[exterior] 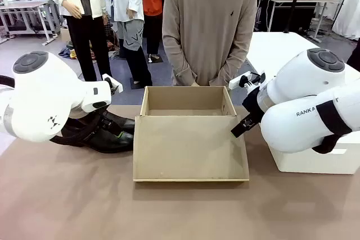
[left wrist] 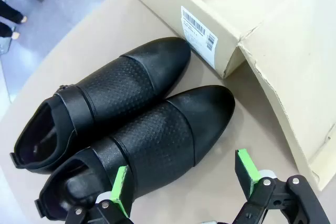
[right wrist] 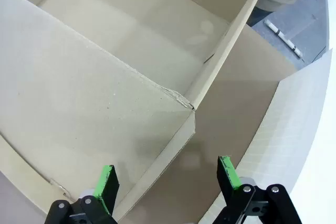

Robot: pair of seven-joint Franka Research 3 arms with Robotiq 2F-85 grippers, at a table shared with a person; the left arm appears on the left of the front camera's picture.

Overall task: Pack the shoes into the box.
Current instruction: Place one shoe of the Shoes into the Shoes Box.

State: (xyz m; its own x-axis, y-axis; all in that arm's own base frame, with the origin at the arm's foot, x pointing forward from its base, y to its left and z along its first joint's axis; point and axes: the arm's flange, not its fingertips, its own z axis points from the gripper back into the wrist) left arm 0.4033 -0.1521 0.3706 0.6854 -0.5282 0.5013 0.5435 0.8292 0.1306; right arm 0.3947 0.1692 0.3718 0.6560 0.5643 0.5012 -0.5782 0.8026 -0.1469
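Two glossy black shoes (left wrist: 152,140) lie side by side on the table, toes toward the box; in the front view the shoes (exterior: 109,136) sit left of it, partly behind my left arm. My left gripper (left wrist: 184,179) hovers open just above the nearer shoe's throat, one green pad over its upper. The brown cardboard box (exterior: 188,100) stands open mid-table, its lid flap (exterior: 190,147) folded flat toward me. My right gripper (right wrist: 168,178) is open over the flap's right corner, holding nothing. The box's (right wrist: 220,51) inside looks bare.
A larger white box (exterior: 315,161) sits at the right, under my right arm and close to the flap; the white box (right wrist: 294,129) leaves a narrow strip of table between. A person (exterior: 208,26) stands at the far side, hands clasped.
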